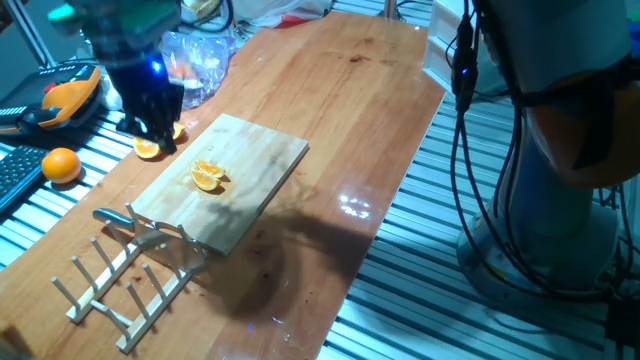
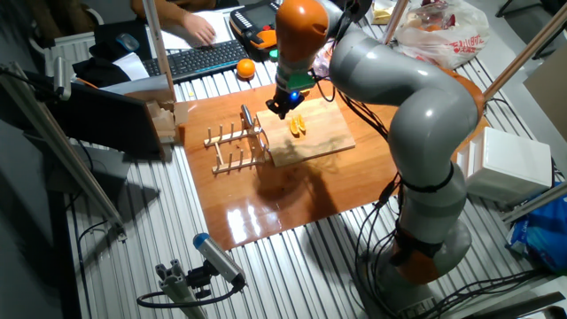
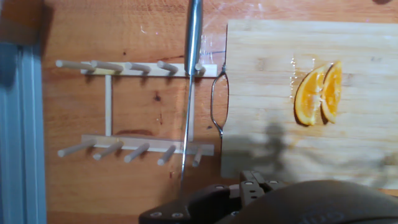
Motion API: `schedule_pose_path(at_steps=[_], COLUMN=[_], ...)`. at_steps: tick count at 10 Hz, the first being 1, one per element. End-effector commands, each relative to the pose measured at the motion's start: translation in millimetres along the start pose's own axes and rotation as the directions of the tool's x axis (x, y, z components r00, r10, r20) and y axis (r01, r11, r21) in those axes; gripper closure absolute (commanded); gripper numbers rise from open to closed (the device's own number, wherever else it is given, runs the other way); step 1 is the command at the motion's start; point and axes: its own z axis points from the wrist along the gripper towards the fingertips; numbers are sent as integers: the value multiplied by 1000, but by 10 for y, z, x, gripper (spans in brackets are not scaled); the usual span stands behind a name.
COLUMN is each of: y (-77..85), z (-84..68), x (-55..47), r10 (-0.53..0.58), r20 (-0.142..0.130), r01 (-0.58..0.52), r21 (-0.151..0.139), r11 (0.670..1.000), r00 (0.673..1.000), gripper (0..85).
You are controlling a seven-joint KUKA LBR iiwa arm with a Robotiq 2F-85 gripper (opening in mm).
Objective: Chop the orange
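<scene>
Jaws unreadable on gripper (image 1: pixel 158 128), upper left of frame beside board (image 1: pixel 270 160). Orange (image 1: pixel 208 177) mid-board, cut pieces touching. Knife (image 3: pixel 191 74) in rack (image 3: pixel 134 109), unheld. Likely fetching step; needs knife grasp next.

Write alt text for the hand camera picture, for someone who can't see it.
Seen from above, two orange wedges lie side by side on a wooden cutting board at right. A knife rests across a wooden peg rack on the table at left, with part of the gripper dark at the bottom edge.
</scene>
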Motion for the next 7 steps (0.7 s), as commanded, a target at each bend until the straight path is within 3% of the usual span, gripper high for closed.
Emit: schedule_pose_path(at_steps=[1, 3, 7], y=[-5, -8, -1], z=[-6, -11, 0], x=[7, 19, 21], r10=[0, 4, 3], r20=[0, 5, 6], r01=[0, -4, -3], r21=[0, 18, 29], r11=[1000, 1000, 1000], r00=[1000, 1000, 1000], gripper=[850, 850, 850])
